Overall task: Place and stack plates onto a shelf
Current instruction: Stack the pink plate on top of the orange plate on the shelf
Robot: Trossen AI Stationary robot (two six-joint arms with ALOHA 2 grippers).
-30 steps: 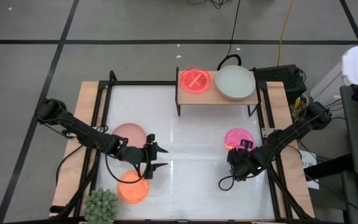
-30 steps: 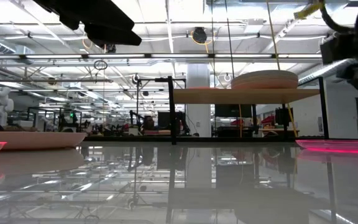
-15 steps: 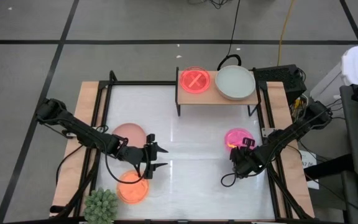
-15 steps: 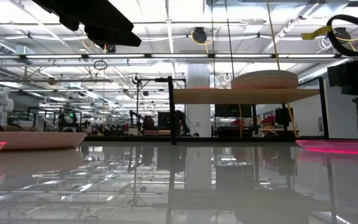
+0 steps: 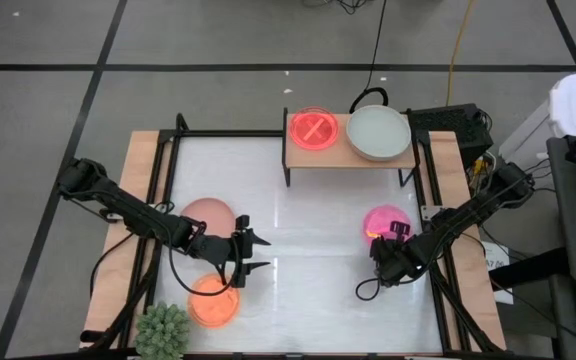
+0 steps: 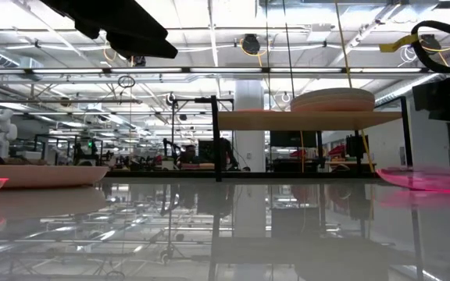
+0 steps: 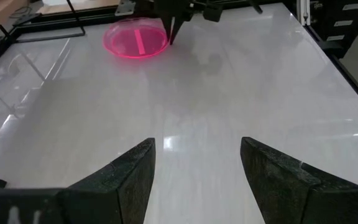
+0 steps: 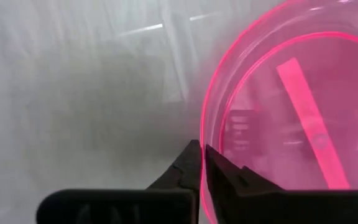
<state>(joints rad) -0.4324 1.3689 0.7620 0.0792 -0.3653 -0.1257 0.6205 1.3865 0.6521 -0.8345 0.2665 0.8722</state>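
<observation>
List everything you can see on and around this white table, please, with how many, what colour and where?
Small glossy magenta plate: one, right side of the table, its near rim pinched by the right gripper.
Small glossy red-pink plate: one, left half of the shelf.
Large pale grey-green plate: one, right half of the shelf.
Large matte dusty-pink plate: one, left side of the table.
Small glossy orange plate: one, front left of the table.
Light-wood shelf on black legs: one, at the table's far edge.
Spiky green plant: one, front left corner.
White tabletop with wooden edges: one.
Left gripper: open, above the table between the dusty-pink and orange plates.
Right gripper: shut on the magenta plate's rim.
</observation>
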